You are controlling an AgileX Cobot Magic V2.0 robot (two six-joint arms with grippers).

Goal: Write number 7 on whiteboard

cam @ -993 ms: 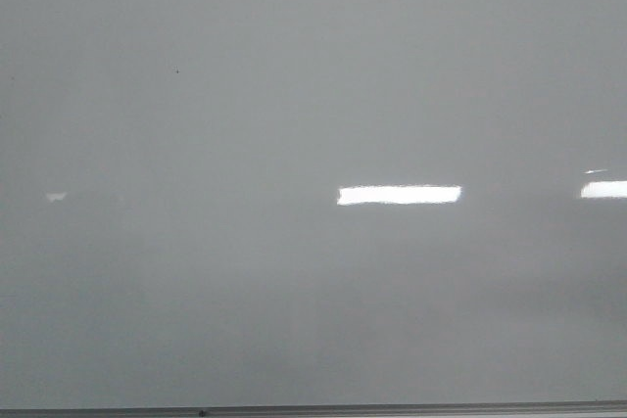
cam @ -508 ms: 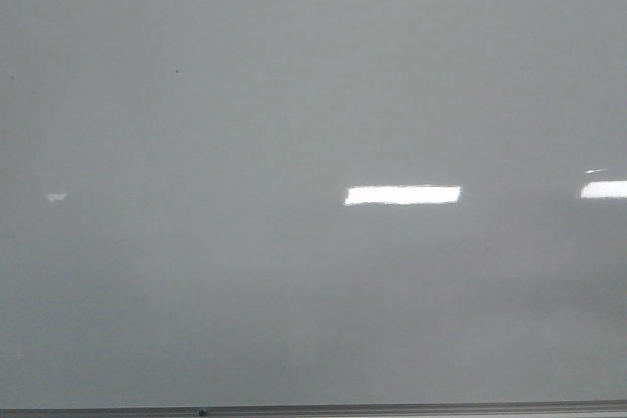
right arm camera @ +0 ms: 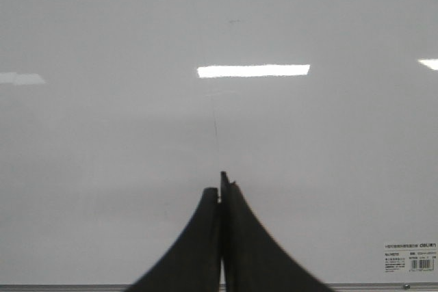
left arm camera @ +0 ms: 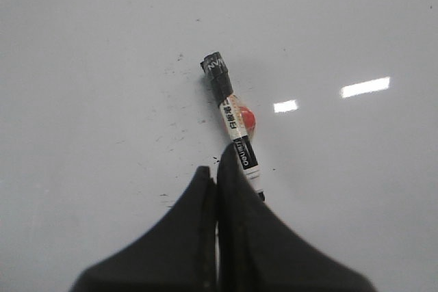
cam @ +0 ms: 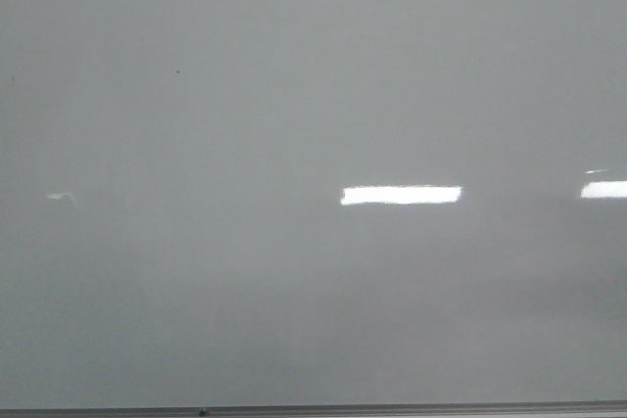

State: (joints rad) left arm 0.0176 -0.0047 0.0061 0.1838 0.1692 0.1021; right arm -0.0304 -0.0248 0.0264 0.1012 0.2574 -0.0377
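Filling the front view edge to edge, the whiteboard [cam: 294,291] shows glossy pale grey with no marker line on it: the number 7 is not written in any view. Landmark is the bright light reflection [cam: 401,195] just right of the board's middle. Well to its left sits a faint small glint [cam: 59,197]; up and to the left, a tiny dark speck [cam: 177,71]; far to its right, a second bright patch [cam: 604,189] cut by the frame. A thin grey edge strip [cam: 392,407] runs along the board's lower border. Neither arm shows in this view.

Left wrist view: the left gripper [left arm camera: 216,181], jaws closed with the dark fingers [left arm camera: 191,237] pressed together. A marker [left arm camera: 233,121] stands out just beside the right-hand finger, black cap end away from the jaws; whether the jaws pinch it or it merely lies next to them, I cannot tell. Its white label carries print, too small to read. A red spot [left arm camera: 248,120] shows behind the barrel. Fine dark flecks scatter over the board here, unseen in the front view.

Right wrist view: the right gripper [right arm camera: 220,193], jaws closed on nothing visible. Only this view shows a white sticker [right arm camera: 410,256] with a barcode near the edge strip; the text is illegible.
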